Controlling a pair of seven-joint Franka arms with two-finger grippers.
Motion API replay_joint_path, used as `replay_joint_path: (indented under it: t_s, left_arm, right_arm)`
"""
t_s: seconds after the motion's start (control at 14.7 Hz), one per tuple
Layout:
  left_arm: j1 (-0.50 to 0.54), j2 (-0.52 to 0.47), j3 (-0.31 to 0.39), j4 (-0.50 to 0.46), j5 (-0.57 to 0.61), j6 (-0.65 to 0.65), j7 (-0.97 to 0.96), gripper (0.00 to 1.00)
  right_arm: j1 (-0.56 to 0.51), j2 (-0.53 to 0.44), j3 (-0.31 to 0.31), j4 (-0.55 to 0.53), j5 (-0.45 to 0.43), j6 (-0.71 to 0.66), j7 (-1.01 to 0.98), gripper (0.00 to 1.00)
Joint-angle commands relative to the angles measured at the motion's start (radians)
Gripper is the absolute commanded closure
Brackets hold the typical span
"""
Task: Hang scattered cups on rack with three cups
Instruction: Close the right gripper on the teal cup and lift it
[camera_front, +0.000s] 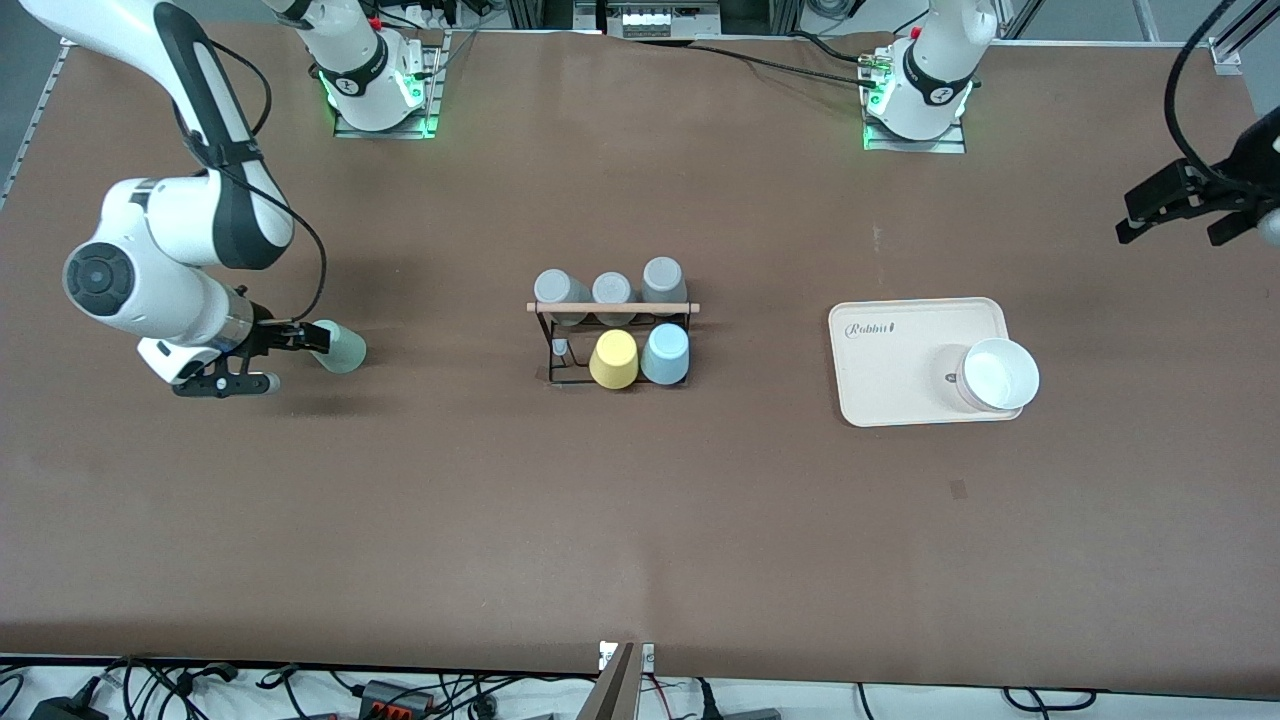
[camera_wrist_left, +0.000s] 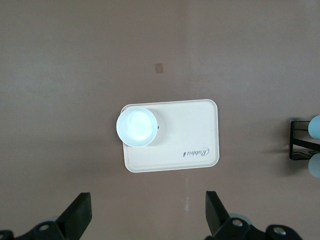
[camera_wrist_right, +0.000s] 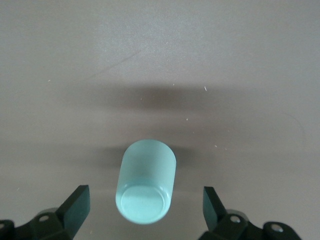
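Three grey matte tumblers (camera_front: 610, 288), one yellow tumbler (camera_front: 614, 359), one light blue tumbler (camera_front: 666, 354), one pale mint green tumbler (camera_front: 340, 347), one black wire rack (camera_front: 562, 366), one cream rectangular tray (camera_front: 900, 350), one white bowl (camera_front: 998, 374).

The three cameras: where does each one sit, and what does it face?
Front view: high across the table, facing both arm bases, rack central.
Left wrist view: looks down on the cream tray with its white bowl; open left tool shows.
Right wrist view: looks down on the mint cup between the open right tool.
Front and left wrist views share the tray.
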Motion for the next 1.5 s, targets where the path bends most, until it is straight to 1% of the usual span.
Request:
replay_joint_path:
  t_s: [0.0, 0.2, 0.41, 0.61, 0.82, 0.89, 1.02, 1.09, 1.16, 1.3, 1.43]
  left_arm:
    - [0.014, 0.031, -0.007, 0.059, 0.018, -0.063, 0.023, 0.0]
    - [0.014, 0.025, -0.009, 0.052, 0.019, -0.059, 0.023, 0.0]
    - [0.014, 0.022, -0.007, 0.052, 0.022, -0.059, 0.027, 0.0]
    - [0.006, 0.018, -0.013, 0.052, 0.074, -0.058, 0.032, 0.0]
    - [0.006, 0.008, -0.019, 0.059, 0.068, -0.059, 0.021, 0.0]
    - [0.008, 0.007, -0.018, 0.059, 0.062, -0.059, 0.018, 0.0]
    - [0.016, 0.01, -0.006, 0.062, 0.032, -0.059, 0.008, 0.0]
    - [0.019, 0.016, -0.003, 0.062, 0.021, -0.057, 0.006, 0.0]
    - [0.022, 0.018, -0.004, 0.063, 0.021, -0.054, 0.006, 0.0]
    - [0.022, 0.021, -0.004, 0.065, 0.019, -0.048, 0.014, 0.0]
    - [0.02, 0.022, -0.009, 0.056, 0.019, -0.017, -0.006, 0.0]
  right_arm:
    - [0.003, 0.01, 0.003, -0.059, -0.004, 0.092, 0.022, 0.0]
    - [0.009, 0.027, 0.004, -0.083, -0.001, 0.115, 0.066, 0.0]
    - [0.015, 0.043, 0.003, -0.086, -0.001, 0.115, 0.066, 0.0]
    - [0.015, 0.058, 0.003, -0.087, -0.001, 0.115, 0.065, 0.0]
    - [0.015, 0.064, 0.004, -0.087, -0.001, 0.112, 0.065, 0.0]
    - [0.015, 0.064, 0.004, -0.087, -0.001, 0.107, 0.066, 0.06]
    - [0.021, 0.064, 0.004, -0.081, -0.001, 0.103, 0.066, 0.53]
    - [0.024, 0.06, 0.004, -0.077, -0.001, 0.103, 0.068, 0.68]
    - [0.027, 0.055, 0.006, -0.064, -0.001, 0.101, 0.062, 0.74]
    - [0.029, 0.043, 0.007, -0.025, -0.001, 0.06, 0.052, 0.75]
    - [0.037, 0.044, 0.042, 0.101, -0.001, -0.097, 0.04, 0.75]
